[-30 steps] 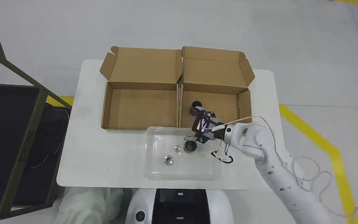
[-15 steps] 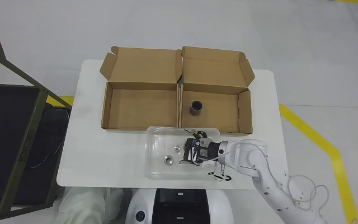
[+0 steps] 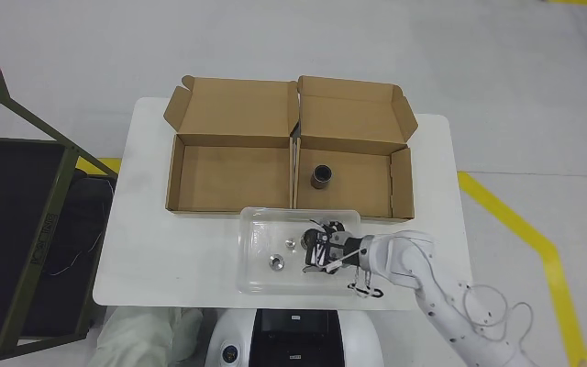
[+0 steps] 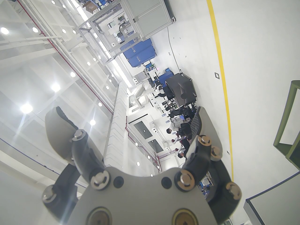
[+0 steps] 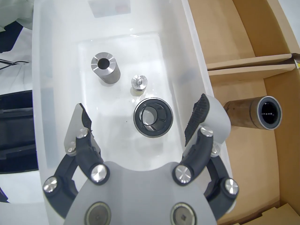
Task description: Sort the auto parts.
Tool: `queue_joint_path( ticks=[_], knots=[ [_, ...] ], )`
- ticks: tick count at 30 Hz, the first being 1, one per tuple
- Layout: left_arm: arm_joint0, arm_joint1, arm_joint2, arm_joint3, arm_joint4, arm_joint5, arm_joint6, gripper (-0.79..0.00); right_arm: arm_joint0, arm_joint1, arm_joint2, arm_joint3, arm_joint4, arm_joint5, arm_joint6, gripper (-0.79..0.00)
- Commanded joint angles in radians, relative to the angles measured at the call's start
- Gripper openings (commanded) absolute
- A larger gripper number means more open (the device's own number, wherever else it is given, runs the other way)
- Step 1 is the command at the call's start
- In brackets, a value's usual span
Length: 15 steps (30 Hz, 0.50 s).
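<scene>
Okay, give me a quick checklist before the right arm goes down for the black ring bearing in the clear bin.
1. The right gripper open: ok, jaws wide, nothing held.
2. The black ring bearing centred under it: ok, roughly.
3. The small stud apart from the bearing: ok, but close.
4. The fingers clear of the clear bin wall: cannot tell, one sits near it.
5. Room in the cardboard box: ok, one brown cylinder lies there.

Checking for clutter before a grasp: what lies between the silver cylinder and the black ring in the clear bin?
A small silver stud stands roughly between them, shown in the right wrist view.
</scene>
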Motion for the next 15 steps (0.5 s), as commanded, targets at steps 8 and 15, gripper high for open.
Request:
queue_joint_path(
  ticks=[8, 15],
  knots=[
    [0.0, 0.0, 0.0, 0.0, 0.0, 0.0, 0.0, 0.0, 0.037, -0.01, -0.036, 0.061, -0.02, 0.034, -0.014, 0.0],
    [0.0, 0.0, 0.0, 0.0, 0.0, 0.0, 0.0, 0.0, 0.053, -0.015, -0.058, 0.089, -0.025, 0.048, -0.004, -0.025]
  ],
)
